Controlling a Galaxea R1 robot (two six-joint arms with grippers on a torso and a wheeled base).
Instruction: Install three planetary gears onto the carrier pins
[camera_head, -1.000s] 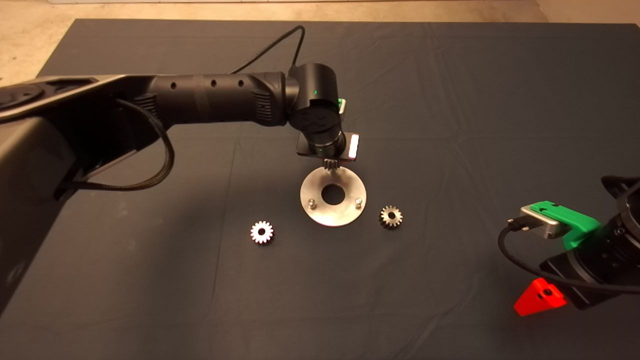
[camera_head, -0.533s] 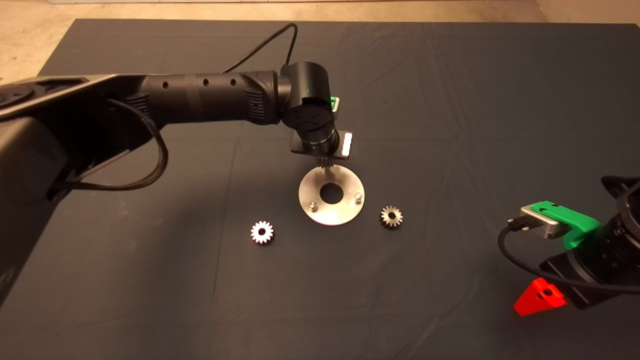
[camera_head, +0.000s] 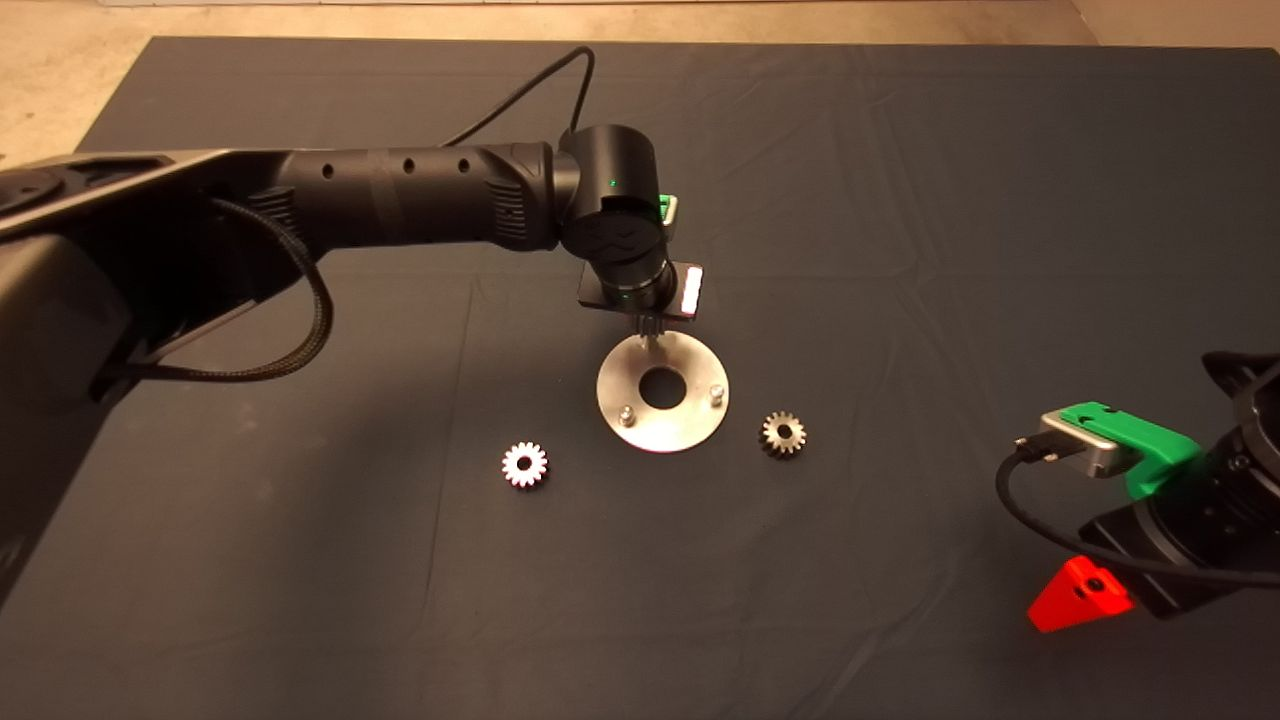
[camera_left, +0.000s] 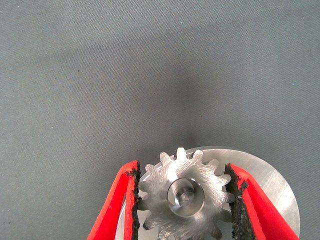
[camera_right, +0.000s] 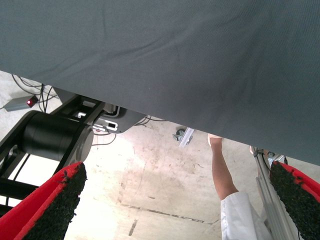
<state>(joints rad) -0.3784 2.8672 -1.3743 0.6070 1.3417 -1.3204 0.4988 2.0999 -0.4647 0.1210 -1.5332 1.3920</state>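
Note:
My left gripper (camera_head: 647, 318) hangs over the far edge of the shiny round disc (camera_head: 688, 424). It is shut on a planetary gear (camera_head: 649, 326). In the left wrist view the gear (camera_left: 210, 192) sits between the red fingers (camera_left: 120, 200) with a carrier pin (camera_left: 186, 196) showing inside its bore, above the disc (camera_left: 272, 185). Two bare carrier pins (camera_head: 625, 414) (camera_head: 716, 393) stand on the disc's near side. One loose gear (camera_head: 524, 465) lies left of the disc, another (camera_head: 783, 434) lies to its right. My right gripper (camera_head: 1080, 596) is parked at the lower right, open (camera_right: 177, 172).
The dark mat (camera_head: 900, 200) covers the table. The right wrist view looks past the mat's edge (camera_right: 150, 60) at the floor, with a black machine base (camera_right: 55, 137) and a person's leg (camera_right: 222, 172).
My left arm and its gear have shifted a little left. The disc has slid slightly left with it. The loose gears and right arm have not moved.

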